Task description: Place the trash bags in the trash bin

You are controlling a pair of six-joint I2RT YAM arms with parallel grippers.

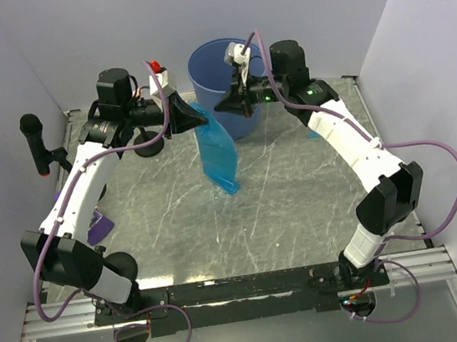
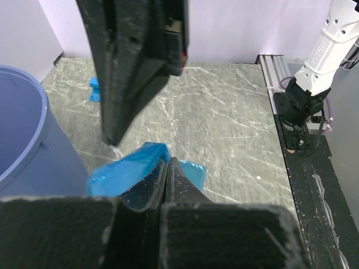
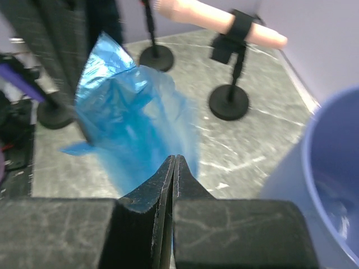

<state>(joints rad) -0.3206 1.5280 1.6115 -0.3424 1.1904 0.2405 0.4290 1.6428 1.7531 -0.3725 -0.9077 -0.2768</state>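
So, my left pincer (image 2: 169, 163) is squeezed tight on the top edge of a trash bag (image 1: 216, 156), with blue film bulging out on both sides of the tips. The rest of the bag hangs straight down off it, and its bottom corner reaches the table (image 1: 301, 212) or close to it, can't tell which. My right pincer (image 3: 175, 159) is pressed together too, nose just short of the same bag near the top. No film is actually caught in there, it's just sitting in front of it.

The trash bin (image 1: 194, 64) is directly behind both pincers at the back middle of the table, upright, mouth open, and my right pincer sits in front of its wall. The held bag is outside it, just in front. There's also a small blue packet (image 1: 314, 132) lying flat on the table beside my right arm.

The surface is a glossy grey-green marble-look sheet with white veins and lots of scratches. Plain pale walls (image 1: 414, 45) box it in on three sides. Over on the left there are round black stand bases (image 3: 229, 102) and a black mic-looking thing (image 1: 35, 142) clamped on a post. A metal rail (image 1: 244, 291) runs along the near edge, where my arms bolt on.
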